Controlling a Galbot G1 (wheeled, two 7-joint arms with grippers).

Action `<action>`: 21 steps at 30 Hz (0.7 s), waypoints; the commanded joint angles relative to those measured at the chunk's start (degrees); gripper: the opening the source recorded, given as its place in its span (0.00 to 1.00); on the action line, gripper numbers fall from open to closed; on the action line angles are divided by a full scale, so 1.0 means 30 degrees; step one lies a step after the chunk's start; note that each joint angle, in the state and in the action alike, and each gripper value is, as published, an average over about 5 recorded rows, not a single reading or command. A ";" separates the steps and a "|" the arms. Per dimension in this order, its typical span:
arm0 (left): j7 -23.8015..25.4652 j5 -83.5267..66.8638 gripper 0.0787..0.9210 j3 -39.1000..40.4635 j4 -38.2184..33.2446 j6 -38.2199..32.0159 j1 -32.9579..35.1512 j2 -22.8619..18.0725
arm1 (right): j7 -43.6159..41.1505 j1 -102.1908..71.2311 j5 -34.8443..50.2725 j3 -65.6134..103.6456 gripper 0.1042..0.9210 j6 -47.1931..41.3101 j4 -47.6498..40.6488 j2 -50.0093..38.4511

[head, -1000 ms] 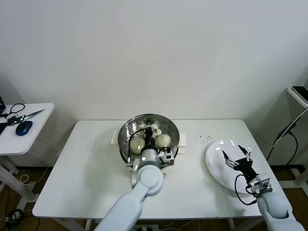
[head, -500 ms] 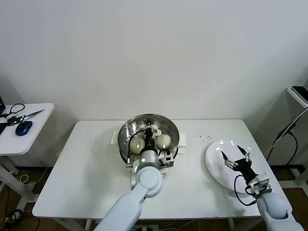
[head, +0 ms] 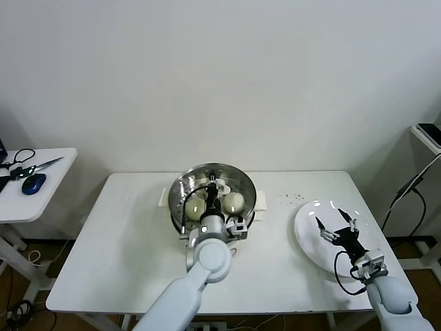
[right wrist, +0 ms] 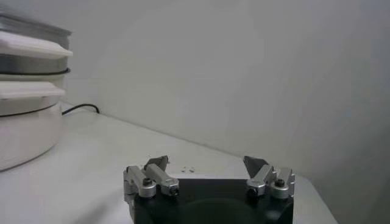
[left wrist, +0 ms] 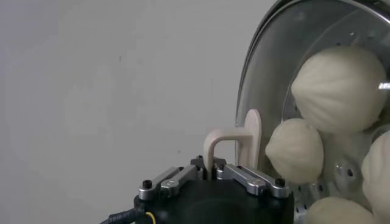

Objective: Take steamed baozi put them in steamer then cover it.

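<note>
Bench (head: 131,248) carries your steamer (head: 180,196) mid-surface, baozi (head: 235,201) already inside; your left end effector (left wrist: 211,172) is clenched on the cover (left wrist: 268,79) handle, holding the lid over the pot for seating, while your right end effector (head: 335,227) waits released above the white plate (head: 308,241)

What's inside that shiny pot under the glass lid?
Through the cover, baozi sit in the steamer; four show. The left gripper hides part of the floor.

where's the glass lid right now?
In the head view the cover sits mid-table on the steamer, over the steamed baozi. The left end effector is shut on its cream handle.
</note>
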 commanded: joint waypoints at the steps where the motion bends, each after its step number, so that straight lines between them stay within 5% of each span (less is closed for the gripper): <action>1: 0.0420 -0.0128 0.09 -0.0031 -0.0326 0.0945 -0.0004 0.0115 | -0.0040 0.0034 -0.0015 0.0028 0.88 0.0006 -0.0029 -0.0014; 21: 0.1148 -0.1155 0.72 -0.0118 -0.5270 0.0945 0.2166 0.2311 | 0.0119 0.0197 -0.0063 0.0266 0.88 -0.0928 0.0074 -0.0030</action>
